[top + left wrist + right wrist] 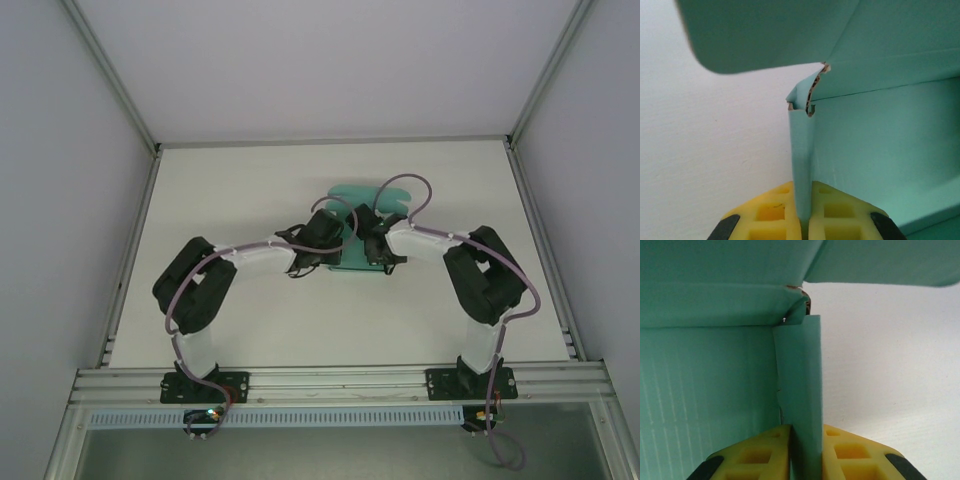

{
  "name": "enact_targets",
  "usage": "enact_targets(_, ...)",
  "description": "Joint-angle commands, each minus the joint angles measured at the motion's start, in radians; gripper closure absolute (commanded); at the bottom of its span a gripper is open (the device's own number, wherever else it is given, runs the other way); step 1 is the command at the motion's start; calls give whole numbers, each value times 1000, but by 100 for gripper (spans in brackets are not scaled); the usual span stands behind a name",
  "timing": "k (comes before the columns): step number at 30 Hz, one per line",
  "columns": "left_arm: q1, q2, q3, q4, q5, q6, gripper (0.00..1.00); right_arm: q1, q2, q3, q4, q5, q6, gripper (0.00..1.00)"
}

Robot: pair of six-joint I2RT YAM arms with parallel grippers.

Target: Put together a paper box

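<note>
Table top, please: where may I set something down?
Bare: the far strip of table behind the paper box, and the near strip up to the front rail. Crowded mid-table, where left claw and right claw pinch the box.

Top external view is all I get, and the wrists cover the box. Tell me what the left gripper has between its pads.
Observer: The left gripper is shut on a thin upright wall of the paper box, close to a corner.
Operator: Now the right one.
Observer: The right gripper has a like upright wall between its pads, but the gap looks wider. I cannot tell if it grips.
Operator: Report what lies past each corner.
Observer: A round-cornered flap juts outward beyond each pinched wall, over the white table, not folded in.
</note>
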Motion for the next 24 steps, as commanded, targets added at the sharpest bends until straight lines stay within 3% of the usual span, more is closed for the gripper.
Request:
enact_targets(1, 9, 59, 57, -269, -184, 56, 100, -56, -6, -89, -11, 26, -71, 76)
enact_targets(10, -23, 162, 133, -376, -200, 32, 100, -100, -214, -187, 248, -264, -131, 53)
enact_targets(13, -34, 182, 163, -434, -244, 32, 100, -116, -293, -207, 304, -346, -149, 35)
enact_targets(17, -51, 231, 216, -502, -269, 43, 100, -132, -366, -247, 336, -346, -150, 14)
enact_targets(24, -77, 339, 316, -657, -336, 43, 100, -182, -393, -309, 386, -377, -146, 12)
